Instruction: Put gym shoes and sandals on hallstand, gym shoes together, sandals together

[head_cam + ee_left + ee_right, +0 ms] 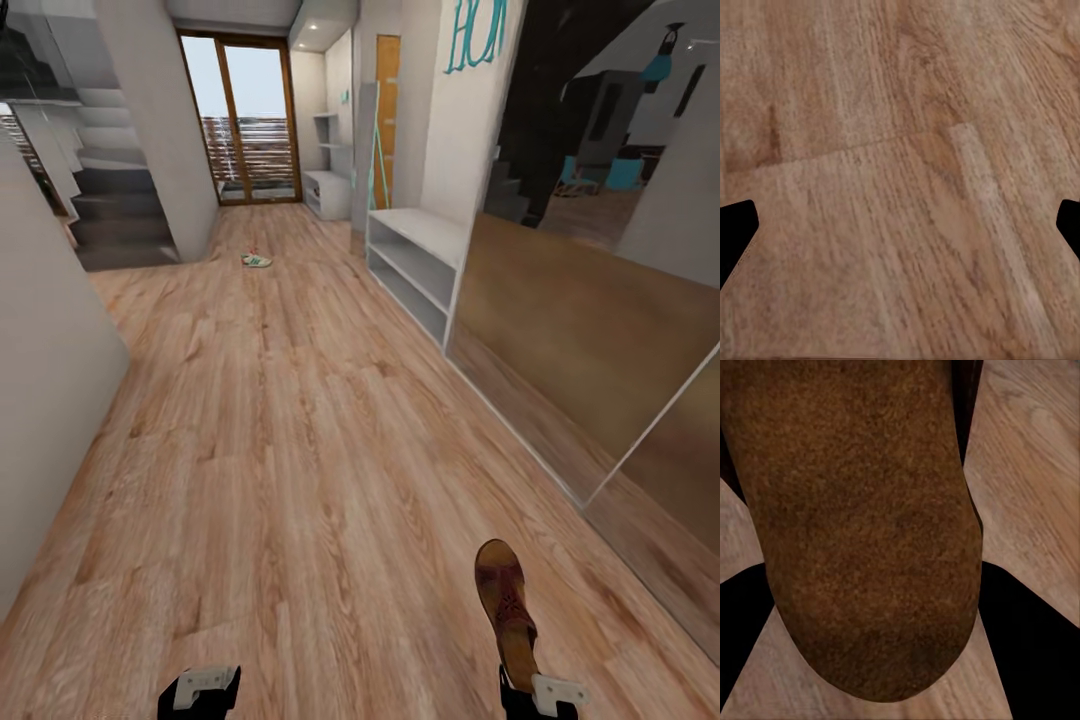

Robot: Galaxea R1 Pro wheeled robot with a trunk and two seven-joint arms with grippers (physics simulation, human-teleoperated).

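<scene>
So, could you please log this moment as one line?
right gripper: shut on dark brown leather sandal | left gripper: open | white green-striped gym shoe: on wood-plank floor

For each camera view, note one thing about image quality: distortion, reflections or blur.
Head view: wide-angle lens splays the walls outward; the mirrored panel reflects the floor. Left wrist view: floor planks look soft, grain smeared. Right wrist view: the sandal in the right gripper sits so close it is grainy texture.

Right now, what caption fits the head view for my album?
Right gripper carrying a dark brown woven leather sandal down a wood-plank corridor floor.
</scene>
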